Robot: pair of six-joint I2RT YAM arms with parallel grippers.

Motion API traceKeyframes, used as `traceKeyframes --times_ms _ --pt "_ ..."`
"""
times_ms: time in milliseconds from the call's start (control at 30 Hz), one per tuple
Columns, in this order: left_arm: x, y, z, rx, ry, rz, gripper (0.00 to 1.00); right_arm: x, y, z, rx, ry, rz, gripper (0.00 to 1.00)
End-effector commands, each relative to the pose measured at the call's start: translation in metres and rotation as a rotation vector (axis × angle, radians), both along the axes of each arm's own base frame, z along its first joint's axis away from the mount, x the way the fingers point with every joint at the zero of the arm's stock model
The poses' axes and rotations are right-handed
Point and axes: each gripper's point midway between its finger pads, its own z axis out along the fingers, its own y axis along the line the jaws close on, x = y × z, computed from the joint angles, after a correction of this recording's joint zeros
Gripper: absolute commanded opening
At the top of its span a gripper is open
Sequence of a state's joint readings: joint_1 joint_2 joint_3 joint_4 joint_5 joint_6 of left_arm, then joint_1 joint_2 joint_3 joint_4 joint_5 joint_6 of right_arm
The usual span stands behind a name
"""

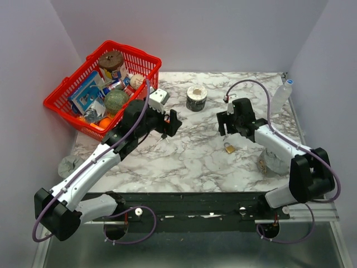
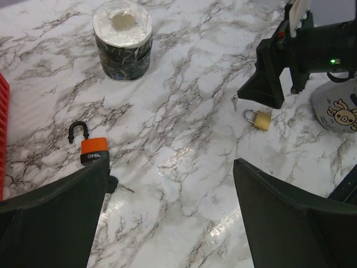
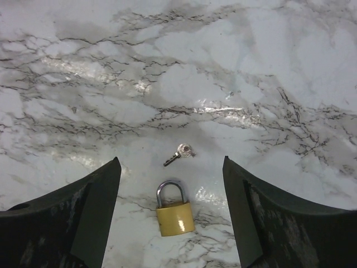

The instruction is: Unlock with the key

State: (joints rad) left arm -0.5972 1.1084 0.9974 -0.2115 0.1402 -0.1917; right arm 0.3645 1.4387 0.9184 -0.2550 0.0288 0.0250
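- Both tools gape wide and empty: left gripper (image 2: 170, 164), right gripper (image 3: 170, 162) hovering over the brass padlock (image 3: 174, 215).
- Black-headed key (image 2: 115, 186) lies flat just beside the orange-and-black padlock (image 2: 93, 149).
- Pick-up seems pending; right gripper must centre over the small silver key, then pinch.

Marbled white counter (image 1: 189, 162) bearing a red basket (image 1: 70, 117) at far left, a wrapped roll (image 1: 196, 98) at far centre, an orange-and-black padlock (image 2: 92, 149) with the black-headed key (image 2: 116, 186) just beside it, a brass padlock (image 3: 174, 215) with a small silver key (image 3: 179, 152) near its shackle, and a cartoon-printed mug (image 2: 334, 106) at right.
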Motion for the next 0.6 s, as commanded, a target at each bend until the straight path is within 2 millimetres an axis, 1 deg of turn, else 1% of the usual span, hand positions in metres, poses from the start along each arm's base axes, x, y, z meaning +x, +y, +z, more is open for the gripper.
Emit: traceKeyframes --times_ms 0,67,100,133,167,200,267,333,467,500,567 --pt "-0.008 -0.002 0.01 -0.04 -0.015 -0.025 0.99 0.019 -0.009 -0.006 -0.131 0.01 0.045 0.78" --pt "-0.007 -0.005 0.005 -0.034 0.003 -0.031 0.99 0.023 -0.008 -0.018 -0.164 0.05 0.074 0.76" --pt "-0.008 -0.005 0.004 -0.034 0.008 -0.033 0.99 0.022 -0.008 -0.024 -0.173 0.073 0.084 0.72" --pt "-0.008 -0.006 0.003 -0.034 0.014 -0.034 0.99 0.021 -0.009 -0.028 -0.182 0.089 0.089 0.71" --pt "-0.008 -0.007 0.003 -0.032 0.017 -0.04 0.99 0.019 -0.01 -0.037 -0.195 0.117 0.096 0.69" --pt "-0.008 -0.008 0.001 -0.031 0.023 -0.042 0.99 0.019 -0.011 -0.04 -0.204 0.123 0.095 0.66" --pt "-0.008 -0.009 -0.001 -0.031 0.03 -0.046 0.99 0.019 -0.013 -0.044 -0.218 0.133 0.093 0.64" --pt "-0.008 -0.009 -0.001 -0.03 0.033 -0.047 0.99 0.021 -0.014 -0.048 -0.231 0.141 0.092 0.6" --pt "-0.007 -0.01 -0.005 -0.021 0.043 -0.049 0.99 0.018 -0.022 -0.059 -0.274 0.178 0.077 0.55" --pt "-0.007 -0.011 -0.005 -0.022 0.046 -0.05 0.99 0.018 -0.024 -0.061 -0.28 0.186 0.076 0.52" --pt "-0.008 -0.012 -0.007 -0.022 0.052 -0.056 0.99 0.02 -0.022 -0.066 -0.285 0.203 0.082 0.49"
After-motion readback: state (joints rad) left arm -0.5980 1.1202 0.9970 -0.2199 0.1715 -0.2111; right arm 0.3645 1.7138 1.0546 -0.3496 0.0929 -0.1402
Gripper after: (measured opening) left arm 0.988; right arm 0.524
